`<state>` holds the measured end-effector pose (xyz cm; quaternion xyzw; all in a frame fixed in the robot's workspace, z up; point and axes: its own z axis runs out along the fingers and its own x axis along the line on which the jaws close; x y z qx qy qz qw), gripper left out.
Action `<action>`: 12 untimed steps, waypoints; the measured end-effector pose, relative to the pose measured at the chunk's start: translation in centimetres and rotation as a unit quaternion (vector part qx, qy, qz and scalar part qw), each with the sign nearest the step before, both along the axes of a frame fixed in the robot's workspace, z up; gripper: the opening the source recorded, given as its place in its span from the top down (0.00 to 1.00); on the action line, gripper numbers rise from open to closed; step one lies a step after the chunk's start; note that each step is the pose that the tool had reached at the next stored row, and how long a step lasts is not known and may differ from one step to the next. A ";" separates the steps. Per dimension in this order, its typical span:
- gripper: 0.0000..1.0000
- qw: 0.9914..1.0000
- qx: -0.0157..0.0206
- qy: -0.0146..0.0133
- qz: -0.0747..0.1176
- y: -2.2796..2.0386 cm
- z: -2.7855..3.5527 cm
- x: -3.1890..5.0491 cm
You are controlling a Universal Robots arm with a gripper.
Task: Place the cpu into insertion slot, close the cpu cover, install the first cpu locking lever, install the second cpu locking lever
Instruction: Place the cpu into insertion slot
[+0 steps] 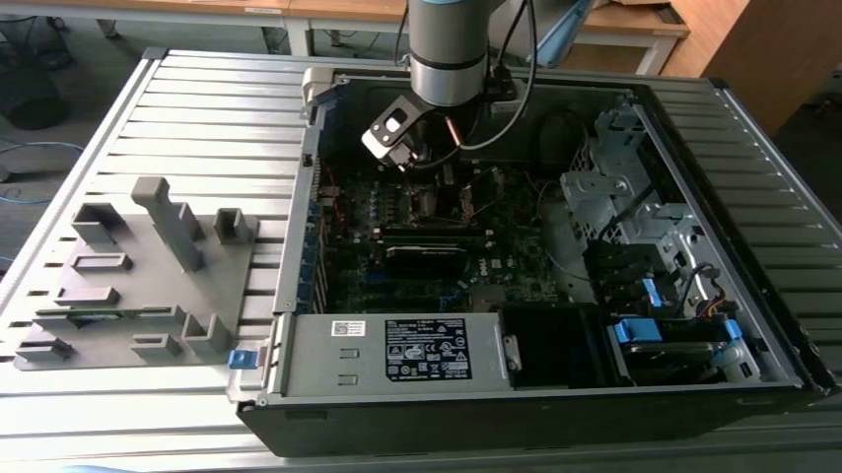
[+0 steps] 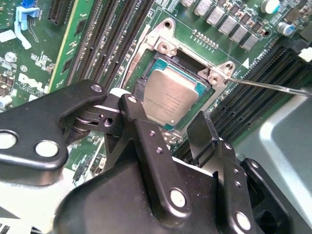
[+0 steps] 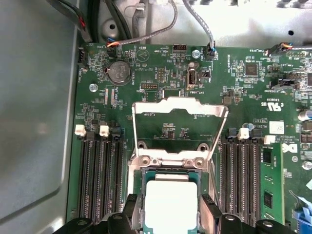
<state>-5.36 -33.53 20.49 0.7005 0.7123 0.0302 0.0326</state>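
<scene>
Inside the computer case (image 1: 526,419), the arm (image 1: 448,49) hangs vertical, end effector (image 2: 165,111) open astride the cpu (image 2: 176,93).

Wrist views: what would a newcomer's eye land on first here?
The silver cpu lying in the insertion slot draws the eye first, with the gripper poised close over it. At the slot's edge the cpu cover stands swung open, green motherboard showing through its window.

surface: grey slatted metal table (image 1: 197,108) | behind: wooden desks (image 1: 335,10) | floor (image 1: 99,59): grey, blue cable (image 1: 27,194)
</scene>
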 end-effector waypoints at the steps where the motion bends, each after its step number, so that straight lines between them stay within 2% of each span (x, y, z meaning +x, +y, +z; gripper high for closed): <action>1: 0.39 1.000 0.000 0.000 0.000 0.00 0.10 0.00; 12: 0.39 1.000 0.000 0.000 0.000 0.00 0.18 0.00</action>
